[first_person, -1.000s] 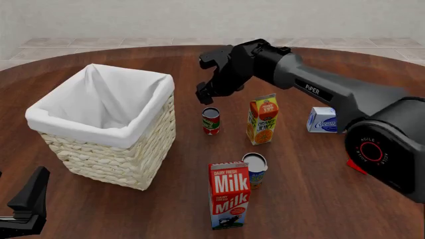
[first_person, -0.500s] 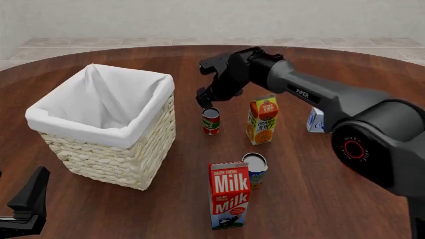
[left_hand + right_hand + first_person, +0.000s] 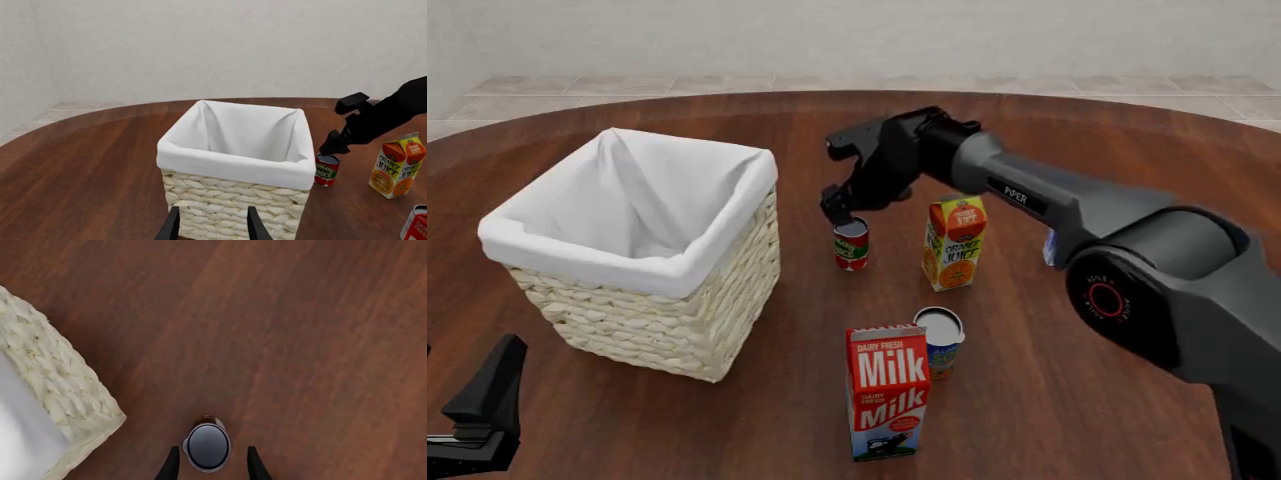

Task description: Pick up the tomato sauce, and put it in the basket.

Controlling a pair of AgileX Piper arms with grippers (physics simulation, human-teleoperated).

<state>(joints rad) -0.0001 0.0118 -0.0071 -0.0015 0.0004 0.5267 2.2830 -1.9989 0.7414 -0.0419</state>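
The tomato sauce (image 3: 851, 246), a small red-labelled tin with a silver top, stands upright on the table just right of the basket (image 3: 627, 262). My right gripper (image 3: 839, 210) hangs right over it, open. In the right wrist view the can's top (image 3: 207, 445) sits between the two fingers (image 3: 172, 466), with small gaps on both sides. The can also shows in the left wrist view (image 3: 325, 170), under the right gripper (image 3: 333, 146). My left gripper (image 3: 213, 212) is open and empty, low at the near side of the basket (image 3: 233, 167), and shows at the front view's bottom left (image 3: 481, 405).
An orange juice carton (image 3: 954, 243) stands right of the can. A milk carton (image 3: 888, 392) and a blue-and-white can (image 3: 940, 338) stand nearer. A small blue-white box (image 3: 1050, 245) is mostly hidden behind the right arm. The basket's corner (image 3: 60, 395) is close to the gripper.
My right gripper has come down and a little toward the can, from well above it to straddling its top. The can, the basket and the left arm have not moved.
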